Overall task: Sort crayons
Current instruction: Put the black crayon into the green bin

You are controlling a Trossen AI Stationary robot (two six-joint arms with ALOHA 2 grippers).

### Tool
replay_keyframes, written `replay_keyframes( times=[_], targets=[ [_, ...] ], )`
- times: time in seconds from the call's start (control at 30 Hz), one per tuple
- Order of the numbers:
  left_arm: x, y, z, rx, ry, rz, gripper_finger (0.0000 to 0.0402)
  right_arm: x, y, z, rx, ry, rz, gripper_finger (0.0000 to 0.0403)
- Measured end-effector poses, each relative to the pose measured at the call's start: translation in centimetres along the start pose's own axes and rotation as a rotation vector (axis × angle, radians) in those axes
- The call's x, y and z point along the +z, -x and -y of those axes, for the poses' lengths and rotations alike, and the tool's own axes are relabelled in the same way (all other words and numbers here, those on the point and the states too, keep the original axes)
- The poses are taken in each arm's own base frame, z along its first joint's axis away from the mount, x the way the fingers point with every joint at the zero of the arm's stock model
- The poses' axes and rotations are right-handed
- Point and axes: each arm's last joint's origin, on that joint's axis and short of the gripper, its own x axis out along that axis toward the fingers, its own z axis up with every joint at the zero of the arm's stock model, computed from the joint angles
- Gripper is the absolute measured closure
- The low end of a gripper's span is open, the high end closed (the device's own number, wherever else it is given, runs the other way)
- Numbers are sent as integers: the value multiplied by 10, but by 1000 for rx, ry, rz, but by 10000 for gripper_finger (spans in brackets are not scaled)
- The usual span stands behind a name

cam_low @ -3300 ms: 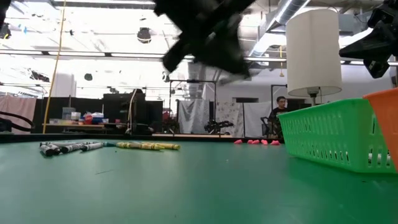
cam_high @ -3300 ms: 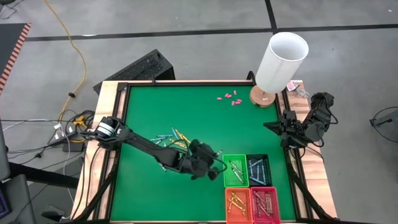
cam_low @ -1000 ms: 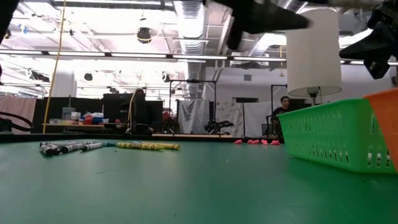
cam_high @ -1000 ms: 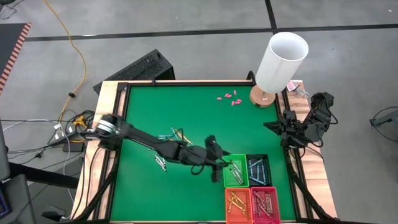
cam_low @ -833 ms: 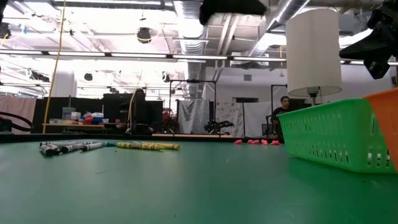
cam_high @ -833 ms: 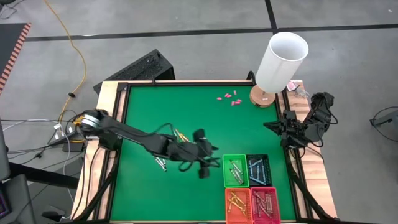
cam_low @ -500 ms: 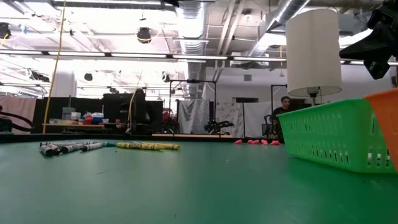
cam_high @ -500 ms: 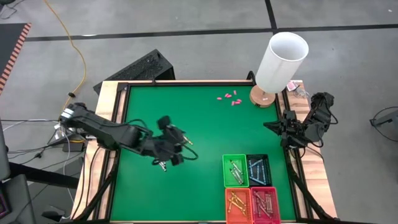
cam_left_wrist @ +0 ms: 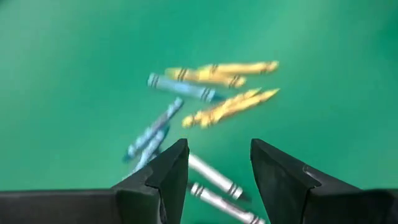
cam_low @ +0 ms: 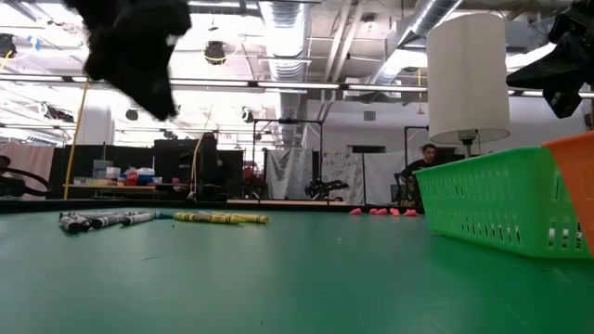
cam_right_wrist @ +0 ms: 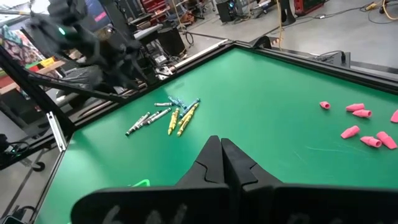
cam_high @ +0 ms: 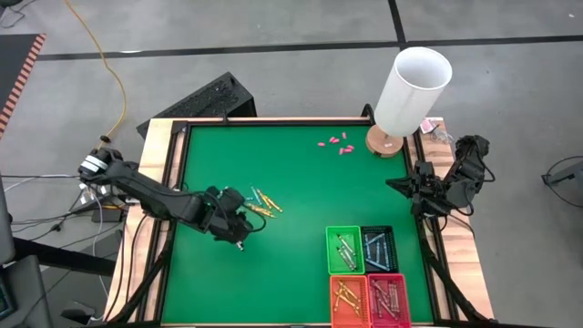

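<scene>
Loose crayons lie flat on the green mat left of centre: yellow-orange ones (cam_high: 262, 202), light blue ones (cam_left_wrist: 180, 87) and grey-white ones (cam_left_wrist: 214, 177). My left gripper (cam_high: 240, 224) hangs open just above this group, slanting down, with nothing between its fingers (cam_left_wrist: 219, 155). The grey-white crayons lie below its fingertips and the yellow ones beyond them. My right gripper (cam_right_wrist: 221, 155) is shut and holds nothing, parked by the table's right edge (cam_high: 403, 188). In the low view the left gripper (cam_low: 139, 46) is a dark blur high above the crayons (cam_low: 221, 218).
Four small bins stand at the near right: green (cam_high: 344, 251), dark (cam_high: 378, 248), orange (cam_high: 349, 299) and red (cam_high: 389, 299), each with crayons inside. Pink stubby pieces (cam_high: 335, 143) lie at the far side. A white lamp (cam_high: 412, 87) stands at the far right corner.
My left gripper has swung from over the green bin toward the table's left edge, back to the loose crayons, and still slants down. The crayons on the mat have not moved.
</scene>
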Motion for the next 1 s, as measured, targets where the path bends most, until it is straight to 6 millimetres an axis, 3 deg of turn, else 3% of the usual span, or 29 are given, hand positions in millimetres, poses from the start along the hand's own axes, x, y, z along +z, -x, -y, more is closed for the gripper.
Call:
replay_keyframes(
  times=[0.33, 1.0],
  targets=[
    [-41, -30, -29, 120, 99, -150, 239, 0, 0, 0, 0, 0, 0, 403],
    [-66, -45, -48, 167, 77, -254, 239, 0, 0, 0, 0, 0, 0, 403]
  ],
)
